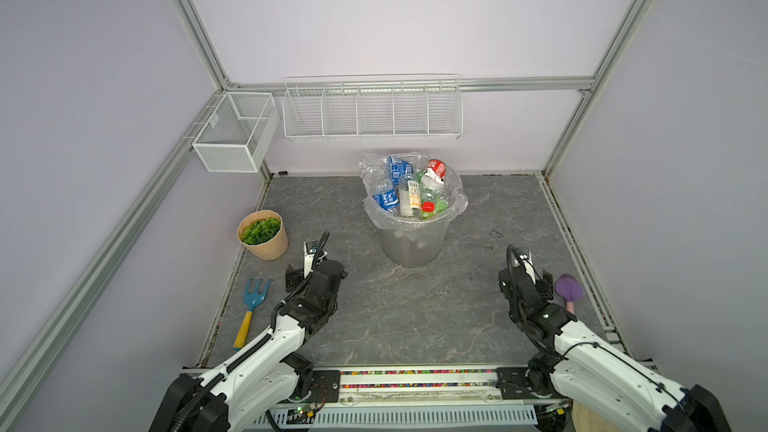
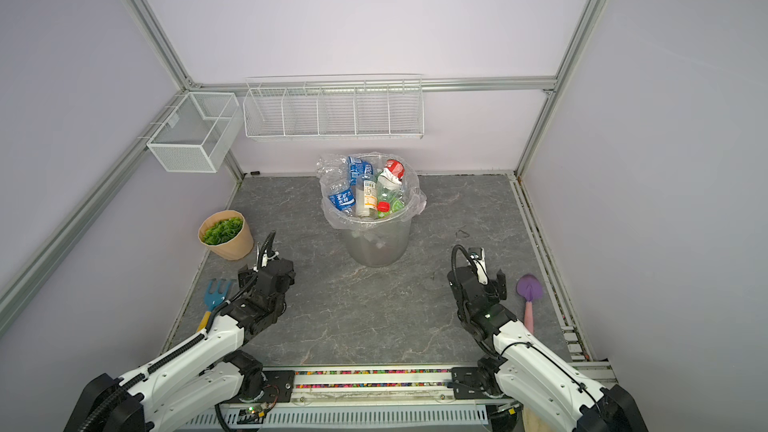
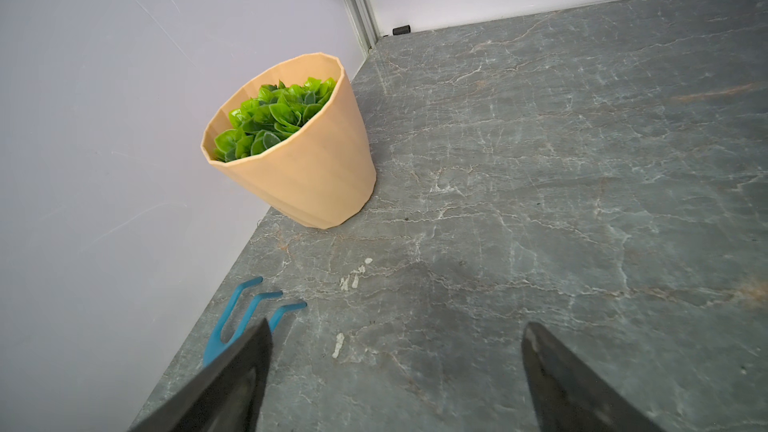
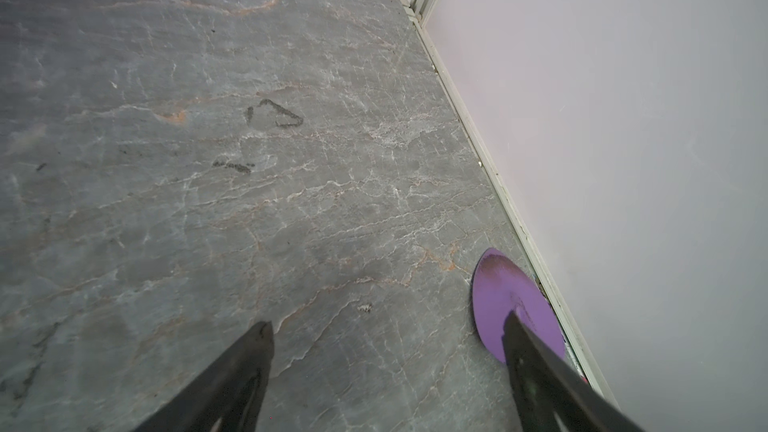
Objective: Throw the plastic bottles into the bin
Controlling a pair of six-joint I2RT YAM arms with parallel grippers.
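The bin (image 1: 411,248) (image 2: 376,248), a grey translucent bucket lined with a clear bag, stands at the back middle of the marbled floor. Several plastic bottles (image 1: 409,191) (image 2: 365,191) with blue, white, red and green labels are heaped in it up to the rim. No bottle lies on the floor in any view. My left gripper (image 1: 314,276) (image 2: 268,276) (image 3: 395,326) hovers open over bare floor, in front and to the left of the bin. On the other side my right gripper (image 1: 524,282) (image 2: 478,284) (image 4: 386,322) also stands open with nothing between its fingers.
A tan pot of green leaves (image 1: 262,234) (image 3: 299,160) sits by the left wall. A blue rake with a yellow handle (image 1: 255,297) (image 3: 241,317) lies near the left gripper. A purple trowel (image 1: 568,288) (image 4: 511,305) lies by the right wall. White wire baskets (image 1: 372,112) hang on the back wall.
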